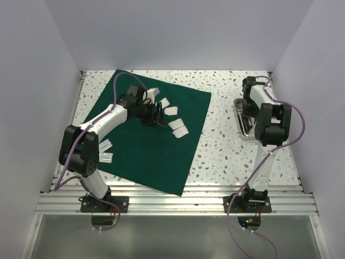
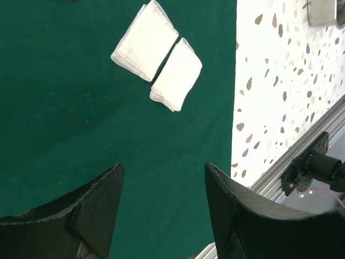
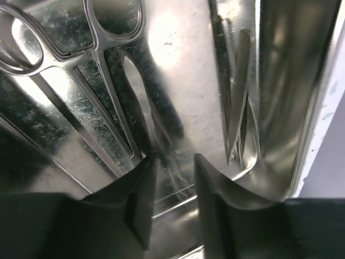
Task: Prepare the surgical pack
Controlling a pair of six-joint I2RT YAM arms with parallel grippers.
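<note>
The dark green cloth [image 1: 145, 145] lies flat on the left of the table. Several white gauze pads lie on it, among them two side by side [image 1: 178, 128] that the left wrist view shows ahead of the fingers [image 2: 177, 75]. My left gripper [image 1: 159, 116] hovers over the cloth [image 2: 64, 108], open and empty [image 2: 163, 181]. The steel tray [image 1: 243, 129] stands on the right of the table. My right gripper [image 1: 248, 110] reaches down into it [image 3: 173, 167]. Its jaws stand a little apart, with the end of a slim metal instrument between them. Forceps [image 3: 237, 97] lie by the tray wall.
Two flat wrapped packets [image 1: 105, 151] lie at the cloth's left edge by the left arm. The speckled tabletop [image 1: 221, 140] shows between cloth and tray. White walls close in on three sides. An aluminium rail [image 1: 178, 202] runs along the near edge.
</note>
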